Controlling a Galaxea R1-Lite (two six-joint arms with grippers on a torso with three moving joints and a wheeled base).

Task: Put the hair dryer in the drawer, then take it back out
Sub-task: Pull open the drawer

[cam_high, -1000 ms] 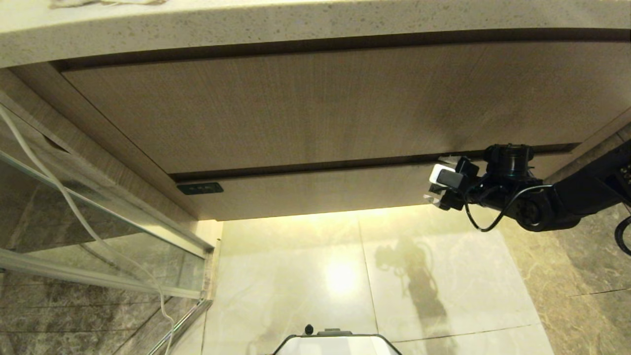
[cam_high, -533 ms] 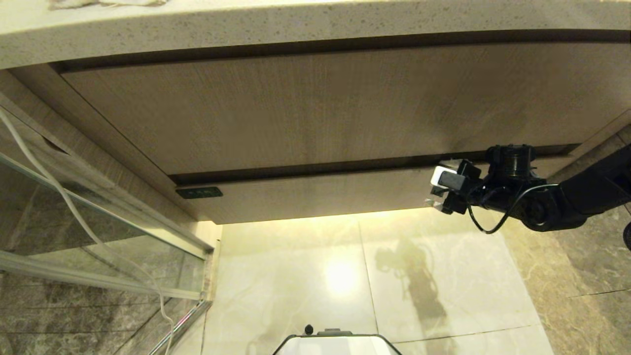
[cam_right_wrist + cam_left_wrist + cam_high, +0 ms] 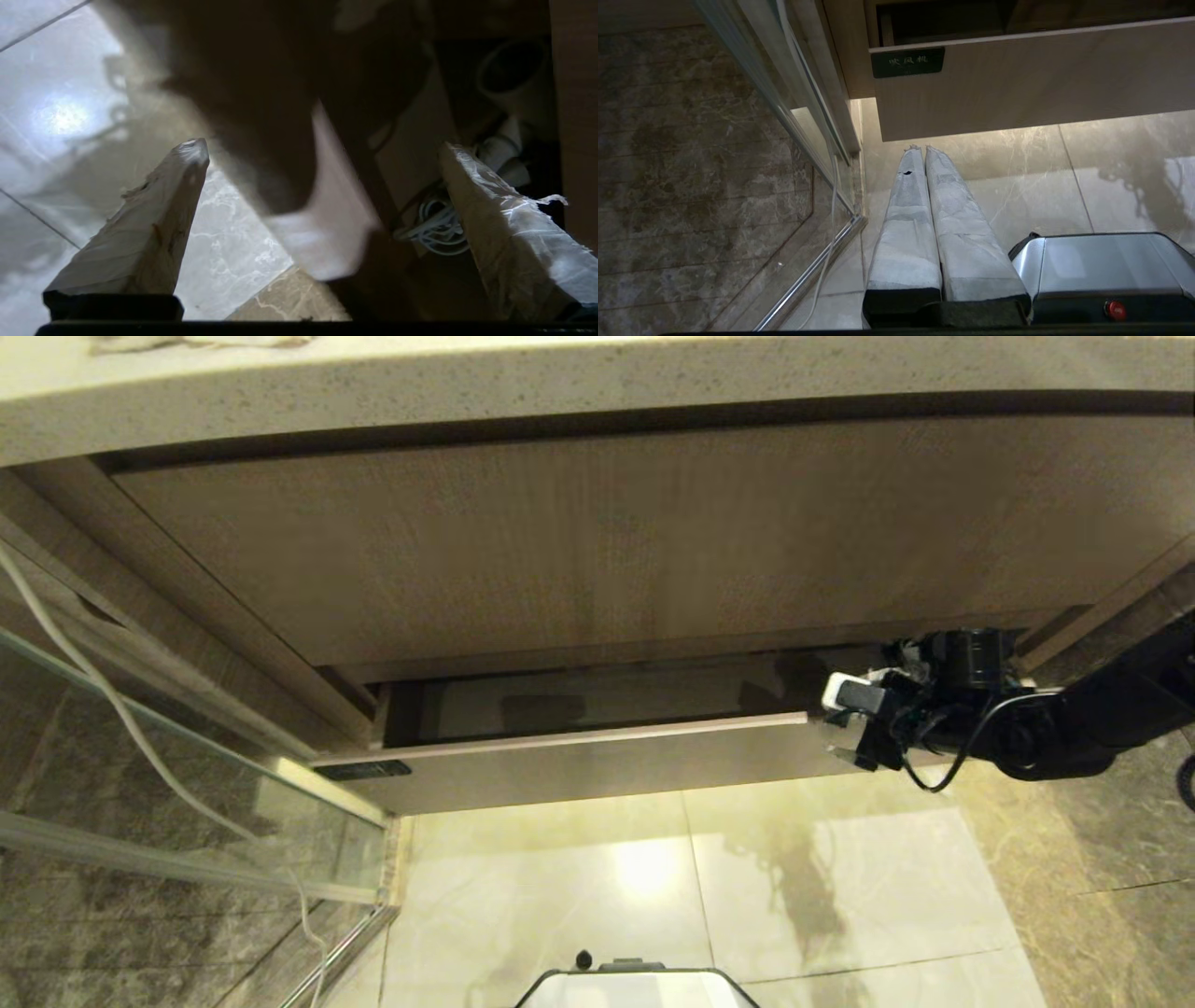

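Between the earlier head frames and this one, the wide shallow beige wood-grain drawer (image 3: 579, 761) had come part-way out from under the taller wood-grain panel (image 3: 607, 541), exposing a dark strip of its interior; before, its front sat flush. Head view: the right gripper (image 3: 845, 723) was at the drawer's right end, its black arm reaching in from the right, one finger in front of the drawer front and one behind it. A small black tag (image 3: 362, 770) marked the left end of the front. A speckled stone countertop (image 3: 560, 383) ran above; a pale polished tile floor (image 3: 653, 877) lay below. The hair dryer was not visible here. Left wrist view: the left gripper (image 3: 920, 151), parked low over the floor beside a glass partition (image 3: 784, 93), had its two wrapped fingers (image 3: 908, 210) pressed together, holding nothing. Right wrist view: the right gripper's wrapped fingers (image 3: 154, 219) stood spread wide, straddling the blurred top edge of the drawer front. Inside the drawer lay a white plastic hair dryer (image 3: 509, 79), only partly seen in shadow, with a coiled white cord (image 3: 439, 228) beside it. Judgement: the dryer seemed already stowed, so this opening probably served the take-out half; the drawer likely needed pulling further before a reach inside.
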